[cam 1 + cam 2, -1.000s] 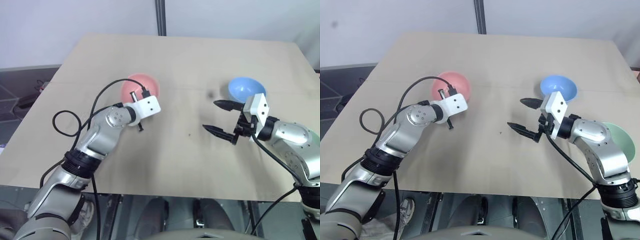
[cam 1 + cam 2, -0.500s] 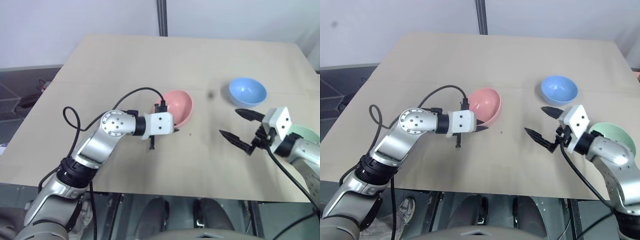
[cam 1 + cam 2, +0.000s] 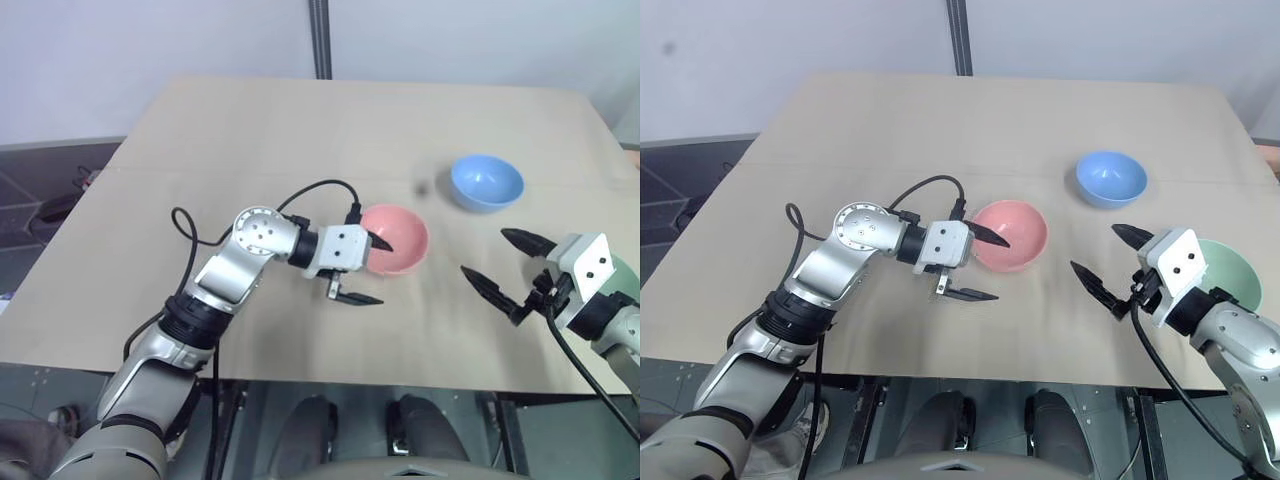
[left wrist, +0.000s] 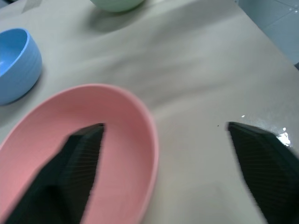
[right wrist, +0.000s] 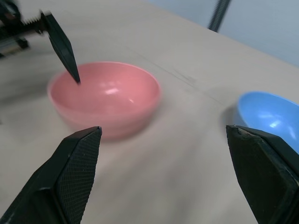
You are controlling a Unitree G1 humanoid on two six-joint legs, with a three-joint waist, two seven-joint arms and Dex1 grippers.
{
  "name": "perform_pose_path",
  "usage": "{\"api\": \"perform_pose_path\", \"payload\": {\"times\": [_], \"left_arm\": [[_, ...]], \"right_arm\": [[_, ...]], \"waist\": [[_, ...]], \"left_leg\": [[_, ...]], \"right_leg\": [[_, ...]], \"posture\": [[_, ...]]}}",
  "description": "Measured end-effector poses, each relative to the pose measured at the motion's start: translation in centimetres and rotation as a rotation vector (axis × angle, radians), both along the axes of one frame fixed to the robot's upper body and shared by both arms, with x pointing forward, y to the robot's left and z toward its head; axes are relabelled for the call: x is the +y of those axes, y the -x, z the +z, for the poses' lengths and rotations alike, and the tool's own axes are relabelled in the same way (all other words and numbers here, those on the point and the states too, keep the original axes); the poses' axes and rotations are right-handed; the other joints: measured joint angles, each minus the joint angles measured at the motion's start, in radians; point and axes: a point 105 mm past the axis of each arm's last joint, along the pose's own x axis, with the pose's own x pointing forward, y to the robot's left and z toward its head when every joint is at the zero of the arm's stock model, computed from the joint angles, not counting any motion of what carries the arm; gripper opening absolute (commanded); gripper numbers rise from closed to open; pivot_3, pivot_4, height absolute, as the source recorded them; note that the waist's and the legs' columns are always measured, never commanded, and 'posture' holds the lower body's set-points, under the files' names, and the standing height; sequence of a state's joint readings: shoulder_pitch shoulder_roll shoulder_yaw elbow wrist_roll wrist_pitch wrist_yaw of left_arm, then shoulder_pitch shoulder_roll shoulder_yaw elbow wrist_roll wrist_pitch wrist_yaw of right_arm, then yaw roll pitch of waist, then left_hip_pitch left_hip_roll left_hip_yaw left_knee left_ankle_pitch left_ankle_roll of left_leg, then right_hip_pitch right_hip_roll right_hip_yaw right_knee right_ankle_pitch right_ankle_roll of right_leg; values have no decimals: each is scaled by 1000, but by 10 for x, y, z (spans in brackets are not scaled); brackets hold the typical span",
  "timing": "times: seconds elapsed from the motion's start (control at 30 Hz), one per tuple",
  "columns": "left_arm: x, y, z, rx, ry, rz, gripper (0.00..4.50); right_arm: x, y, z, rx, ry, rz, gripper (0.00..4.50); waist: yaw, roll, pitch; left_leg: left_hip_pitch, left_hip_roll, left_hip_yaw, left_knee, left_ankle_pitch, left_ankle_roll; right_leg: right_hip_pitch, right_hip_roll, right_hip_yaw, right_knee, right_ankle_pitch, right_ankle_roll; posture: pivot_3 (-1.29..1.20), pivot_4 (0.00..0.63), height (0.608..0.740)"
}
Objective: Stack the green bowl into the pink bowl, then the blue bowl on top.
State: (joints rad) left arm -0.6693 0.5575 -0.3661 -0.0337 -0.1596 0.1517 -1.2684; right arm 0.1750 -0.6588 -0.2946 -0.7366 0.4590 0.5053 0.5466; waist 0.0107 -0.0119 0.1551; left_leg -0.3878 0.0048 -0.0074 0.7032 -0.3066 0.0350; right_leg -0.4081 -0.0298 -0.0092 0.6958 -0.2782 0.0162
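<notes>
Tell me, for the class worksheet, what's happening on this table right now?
A humanoid robot is sorting three small smooth bowls on a beige table. Its left end effector is open, one finger over the round salmon-pink bowl, the other outside the rim. The right end effector hangs open above the table. The pale mint-green bowl sits behind the right wrist, the sky-blue bowl farther back. Nothing is stacked yet.

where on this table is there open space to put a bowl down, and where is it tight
Bare table lies along the far edge behind the pink bowl and blue bowl, and across the robot's left side. The gap between pink and blue bowls is passable. It is tight around the left gripper, straddling the pink rim, and by the right gripper near the green bowl.
</notes>
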Motion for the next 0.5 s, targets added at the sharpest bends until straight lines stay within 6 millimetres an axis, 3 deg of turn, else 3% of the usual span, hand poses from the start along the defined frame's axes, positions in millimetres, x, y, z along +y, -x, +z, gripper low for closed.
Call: {"api": "perform_pose_path", "payload": {"times": [0.1, 0.2, 0.37, 0.5], "left_arm": [[8, -5, 25, 70, 179, 83, 4473], [30, -9, 43, 120, 302, 204, 4473], [64, -10, 50, 132, 446, 391, 4473], [86, 2, 44, 135, 458, 439, 4473]], "right_arm": [[-10, -5, 0, -14, 42, -86, 4500], [-32, -16, 0, -24, 148, -249, 4500], [-59, -23, -23, 138, 156, -389, 4500], [-79, -19, -37, 255, 155, -481, 4500]], "waist": [[-2, 0, 0], [-6, 0, 0], [-5, 0, 0], [2, 0, 0]], "left_leg": [[0, 0, 0, 0, 0, 0], [0, 1, 0, 0, 0, -1], [0, 1, 0, 0, 0, -1], [0, 1, 1, 0, 0, 0]], "right_leg": [[0, -2, 1, 0, 0, 0], [0, -4, 1, 0, 0, 0], [0, -5, 1, -1, 0, 0], [0, -5, 1, -1, 0, 0]], "posture": [[0, 150, 740], [0, 150, 740], [0, 150, 740], [0, 150, 740]]}}
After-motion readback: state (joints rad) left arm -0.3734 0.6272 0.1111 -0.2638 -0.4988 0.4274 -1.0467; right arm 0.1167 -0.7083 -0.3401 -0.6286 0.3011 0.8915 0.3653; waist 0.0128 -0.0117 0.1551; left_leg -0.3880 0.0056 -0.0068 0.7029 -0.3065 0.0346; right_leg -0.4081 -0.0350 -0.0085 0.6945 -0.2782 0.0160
